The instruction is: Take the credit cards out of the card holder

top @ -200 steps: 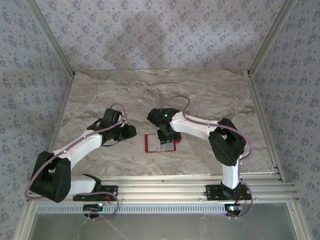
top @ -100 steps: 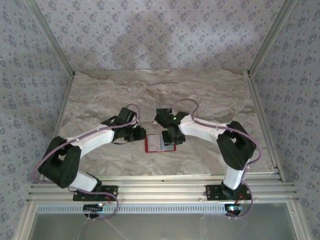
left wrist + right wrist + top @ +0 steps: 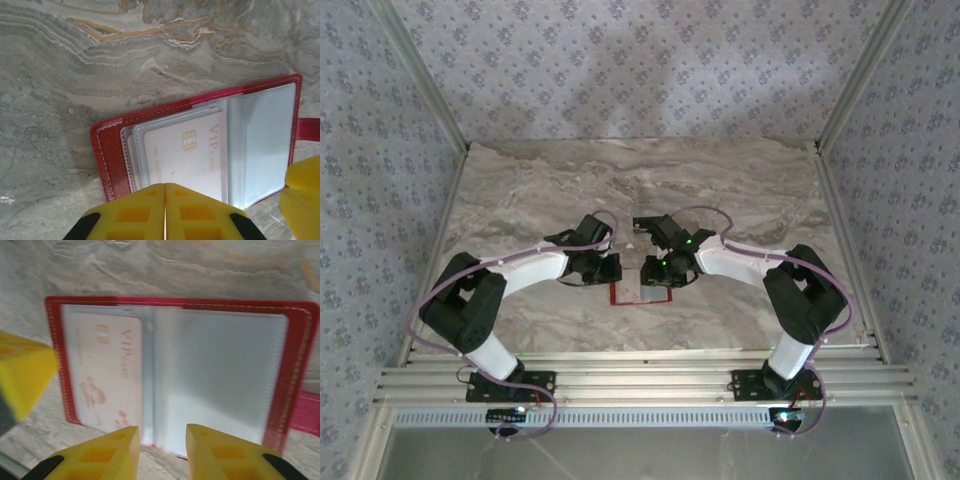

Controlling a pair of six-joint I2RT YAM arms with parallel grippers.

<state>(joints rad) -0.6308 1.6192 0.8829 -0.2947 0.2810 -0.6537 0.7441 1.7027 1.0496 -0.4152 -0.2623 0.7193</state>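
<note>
The red card holder (image 3: pixel 632 294) lies open on the marble table between my two grippers. In the left wrist view the card holder (image 3: pixel 111 150) shows a whitish credit card (image 3: pixel 182 160) with a gold chip in a clear pocket, with the edges of more behind it. My left gripper (image 3: pixel 165 192) is shut, with nothing between its tips, at the holder's near edge over that card. In the right wrist view the card holder (image 3: pixel 300 345) has the credit card (image 3: pixel 107 375) in its left pocket. My right gripper (image 3: pixel 162 440) is open, hovering at the holder's fold.
The holder's snap tab (image 3: pixel 306 412) sticks out on its right side. The bare marble table (image 3: pixel 640 180) stretches behind the holder. An aluminium rail (image 3: pixel 640 375) runs along the near edge, and patterned walls (image 3: pixel 380 150) close in the sides and back.
The left arm has swung inward to the card holder. The left gripper has closed, and the right gripper's jaws have narrowed.
</note>
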